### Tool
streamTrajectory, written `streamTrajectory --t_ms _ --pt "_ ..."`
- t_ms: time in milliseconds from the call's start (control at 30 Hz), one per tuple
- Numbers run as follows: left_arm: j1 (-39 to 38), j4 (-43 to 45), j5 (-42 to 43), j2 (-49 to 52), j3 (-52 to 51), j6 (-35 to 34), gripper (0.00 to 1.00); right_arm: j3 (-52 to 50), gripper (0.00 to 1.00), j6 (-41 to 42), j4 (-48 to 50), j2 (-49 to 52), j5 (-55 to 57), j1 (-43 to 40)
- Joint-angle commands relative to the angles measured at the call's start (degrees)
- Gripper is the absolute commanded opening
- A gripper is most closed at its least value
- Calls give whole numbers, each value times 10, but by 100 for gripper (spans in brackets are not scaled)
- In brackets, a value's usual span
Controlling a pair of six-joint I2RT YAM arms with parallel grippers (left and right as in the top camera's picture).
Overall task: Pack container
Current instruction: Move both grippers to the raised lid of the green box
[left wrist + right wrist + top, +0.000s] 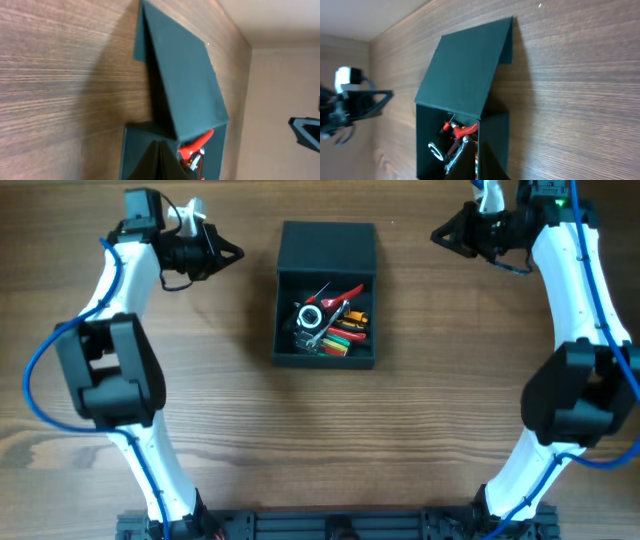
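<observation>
The dark teal-grey container (pixel 285 310) stands at the middle of the table with its flat lid (pixel 328 247) swung open toward the back. Inside lie several hand tools (pixel 332 320), among them red-handled pliers (pixel 345 295) and a silver wrench. My left gripper (pixel 232 252) hangs to the left of the lid, shut and empty, its fingers (pixel 159 162) pressed together. My right gripper (pixel 440 233) hangs to the right of the lid, also shut and empty, its fingers (pixel 485 165) touching. The wrist views show the container (pixel 135 150) with its lid (pixel 185 80), and the container (pixel 425 130) with its lid (pixel 462 70).
Bare wooden tabletop (pixel 320 450) surrounds the box on all sides. Both white arms rise from a rail at the front edge (pixel 330 525). In the right wrist view the other arm's gripper (pixel 370 102) shows at the far left.
</observation>
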Motion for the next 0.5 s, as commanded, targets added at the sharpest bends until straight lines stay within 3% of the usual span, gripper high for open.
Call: streamTrajectory --t_ms 0,467 --pt "-4 19 40 29 2 -31 4 1 4 6 2 31 -59 -1" --pt "-13 106 81 83 2 -101 4 -1 4 19 12 72 -107 -1"
